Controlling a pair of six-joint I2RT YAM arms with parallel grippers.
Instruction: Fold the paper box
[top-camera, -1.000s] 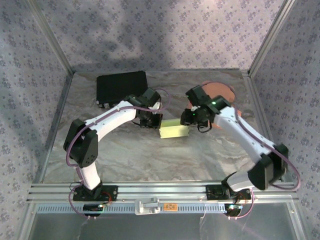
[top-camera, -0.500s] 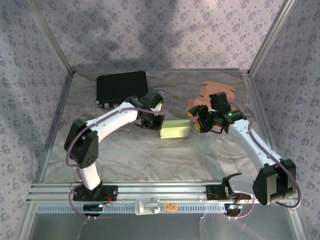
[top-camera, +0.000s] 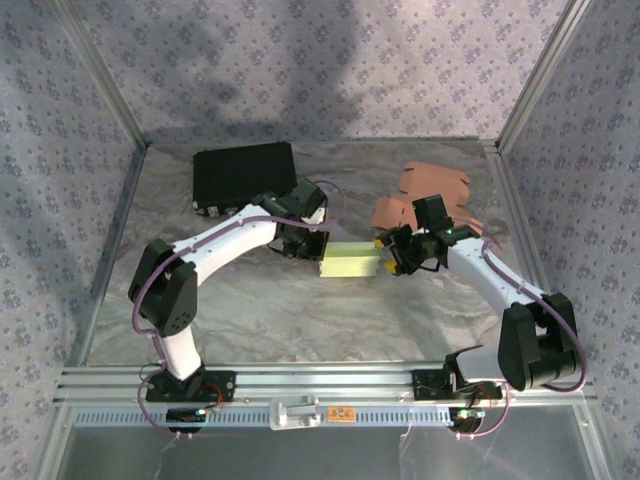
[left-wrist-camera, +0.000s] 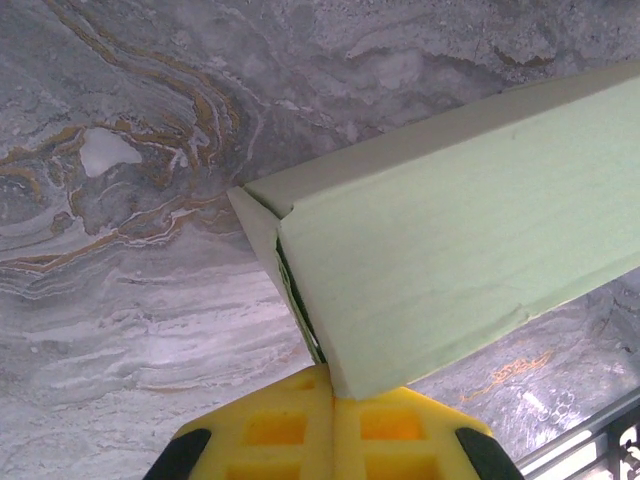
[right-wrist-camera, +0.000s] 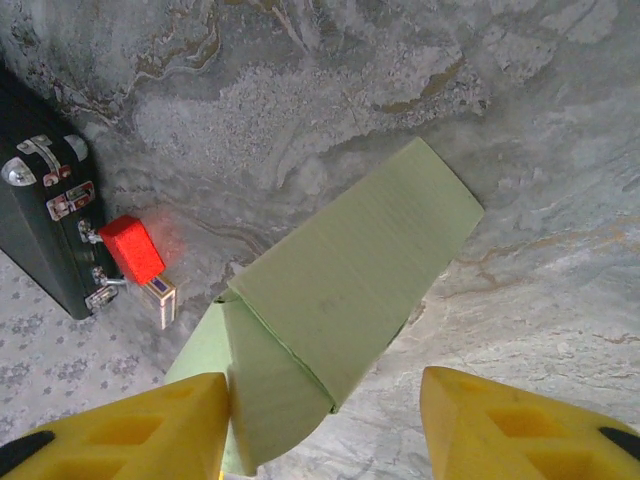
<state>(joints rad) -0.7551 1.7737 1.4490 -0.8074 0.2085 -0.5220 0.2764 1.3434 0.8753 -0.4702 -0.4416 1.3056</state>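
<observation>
Pale green paper box (top-camera: 350, 260) is lying on the table (top-camera: 260, 310); left gripper (left-wrist-camera: 330, 405) jaws are pinching one end corner, right gripper (right-wrist-camera: 325, 420) jaws are straddling the other end, spread, so closing squarely on the flap seems best.

Green box (right-wrist-camera: 350, 290) lies slantwise on marble table (right-wrist-camera: 300, 100); folded near end between 2 yellow jaws standing apart. Black case (right-wrist-camera: 40, 230), red block (right-wrist-camera: 132, 248) at left.
</observation>
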